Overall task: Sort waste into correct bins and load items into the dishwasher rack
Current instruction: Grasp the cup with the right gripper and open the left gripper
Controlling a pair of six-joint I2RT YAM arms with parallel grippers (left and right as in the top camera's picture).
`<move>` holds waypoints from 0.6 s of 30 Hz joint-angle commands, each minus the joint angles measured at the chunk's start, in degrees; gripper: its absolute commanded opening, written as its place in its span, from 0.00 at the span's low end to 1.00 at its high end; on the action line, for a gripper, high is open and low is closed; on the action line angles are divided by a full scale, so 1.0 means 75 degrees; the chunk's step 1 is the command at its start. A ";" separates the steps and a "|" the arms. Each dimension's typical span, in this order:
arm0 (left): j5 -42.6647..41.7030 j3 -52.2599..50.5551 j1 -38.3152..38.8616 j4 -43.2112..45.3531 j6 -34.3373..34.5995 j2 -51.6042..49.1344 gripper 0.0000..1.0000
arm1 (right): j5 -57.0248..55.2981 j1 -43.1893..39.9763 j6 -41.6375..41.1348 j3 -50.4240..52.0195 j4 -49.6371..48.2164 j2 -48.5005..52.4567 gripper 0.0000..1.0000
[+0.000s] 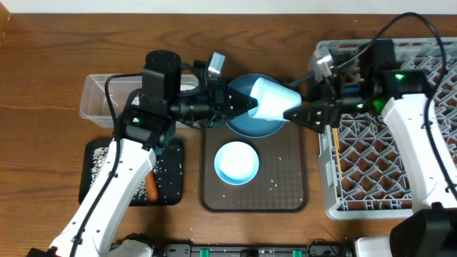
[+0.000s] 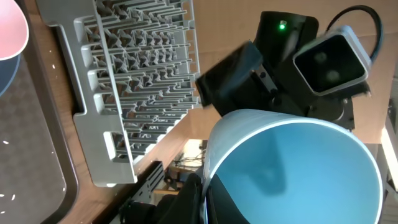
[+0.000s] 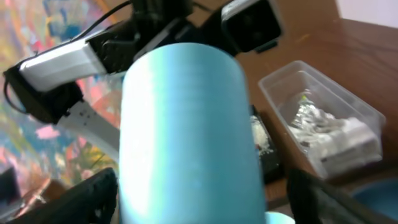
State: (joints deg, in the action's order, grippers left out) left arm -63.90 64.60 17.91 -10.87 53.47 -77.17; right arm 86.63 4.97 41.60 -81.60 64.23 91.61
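The small light-blue cup (image 1: 273,100) is hanging on its side in the air between the two arms, high over the large dark-blue dish (image 1: 250,128) at the far end of the brown serving tray (image 1: 293,194). It is showing as a smooth, plain, slightly tapered tumbler, pale sky-blue outside and a deeper turquoise inside, with its open mouth facing the left arm and its closed base facing the right. The left gripper (image 1: 245,104) is pinching the cup's rim, its dark fingers (image 2: 198,198) sitting at the lip in the left wrist view. The right gripper (image 1: 294,113) is sitting at the base end with its fingers (image 3: 93,194) spread wide on either side of the cup's body; whether they are touching it cannot be told. The white-and-pale-blue bowl (image 1: 236,162) is sitting upright on the tray, nearer than the dish, and the grey dishwasher rack (image 1: 326,175) is lying just beside the tray on the right.
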 commanded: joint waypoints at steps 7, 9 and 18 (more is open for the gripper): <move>-0.0131 0.0134 0.0023 0.0044 0.0020 -0.0015 0.09 | 0.0181 0.0122 0.0117 -0.0140 -0.0093 -0.0114 0.45; -0.0044 0.0131 0.0023 0.0038 -0.0108 -0.0015 0.14 | 0.0055 0.0085 0.0108 -0.0140 -0.0093 -0.0117 0.43; 0.1408 0.0073 0.0020 -0.0527 -0.1708 -0.0015 0.37 | -0.1661 -0.0382 -0.0813 -0.0140 -0.0079 -0.0122 0.38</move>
State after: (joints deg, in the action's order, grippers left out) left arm -59.31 64.60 17.93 -13.58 46.83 -77.17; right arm 79.90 3.84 38.96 -81.65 63.57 91.59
